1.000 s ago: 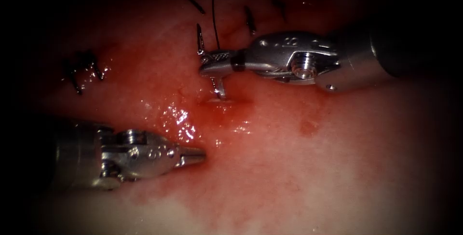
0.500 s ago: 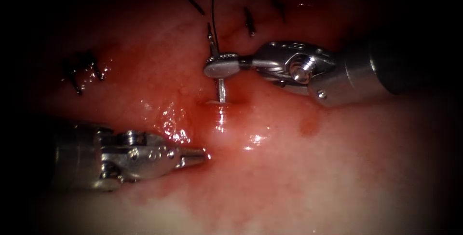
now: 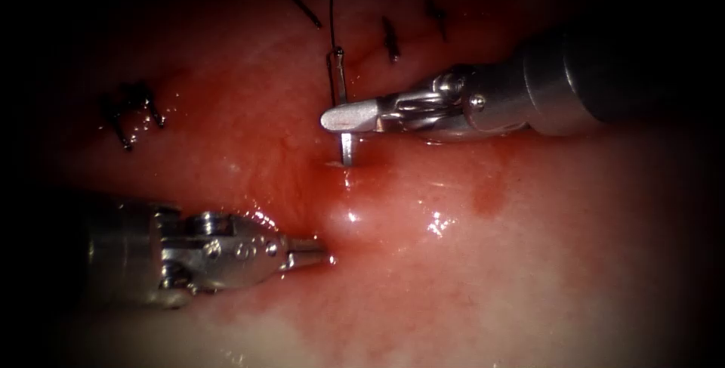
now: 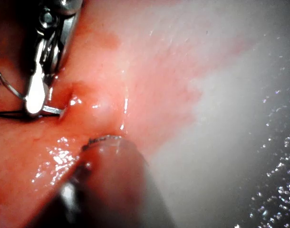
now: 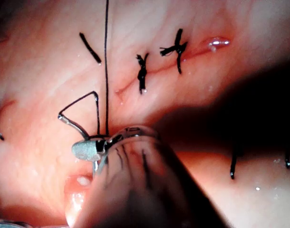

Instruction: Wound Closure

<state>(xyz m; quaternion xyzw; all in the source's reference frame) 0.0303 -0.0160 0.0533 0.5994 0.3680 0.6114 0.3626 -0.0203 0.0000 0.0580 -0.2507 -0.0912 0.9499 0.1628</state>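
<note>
— Where's the needle (image 3: 341,103)?
— Clamped mid-curve in the right hand (image 3: 349,117), its point sunk in the tissue (image 3: 453,277) at the cut, thread (image 3: 331,5) trailing upward.
— And the left hand (image 3: 308,252)?
— Closed, empty, resting lower left.

Dim, dark-vignetted endoscope view; wet glare on the tissue (image 3: 434,224); pale, blurred near shafts in wrist views.

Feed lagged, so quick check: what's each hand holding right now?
Left hand: shut, holding nothing, resting on the tissue.
Right hand: shut on the needle mid-curve, its tip in the tissue.
</note>
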